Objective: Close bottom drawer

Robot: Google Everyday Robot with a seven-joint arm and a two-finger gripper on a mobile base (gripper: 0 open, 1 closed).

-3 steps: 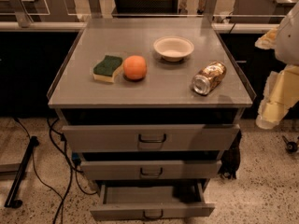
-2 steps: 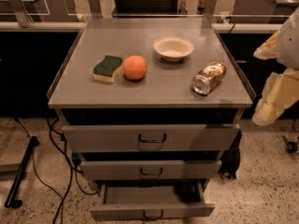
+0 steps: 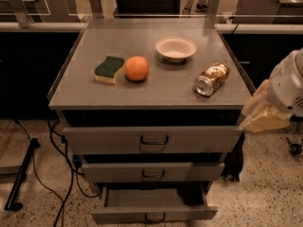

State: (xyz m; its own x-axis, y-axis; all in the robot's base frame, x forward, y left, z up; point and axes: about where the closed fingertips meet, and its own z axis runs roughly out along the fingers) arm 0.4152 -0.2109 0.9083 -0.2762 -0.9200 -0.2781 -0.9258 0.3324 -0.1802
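While the bottom drawer (image 3: 154, 215) gapes above speckled floor (image 3: 272, 193), jaws hang beside the tabletop (image 3: 156, 92), state unclear.

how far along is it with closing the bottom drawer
Nothing looks done yet: the bottom drawer stands pulled out, farther than the middle drawer above it, with its inside showing. In hand: the gripper hangs at the right of the cabinet, a little higher than the tabletop, well apart from the bottom drawer. Left: bring it down to that front panel and push it in flush.
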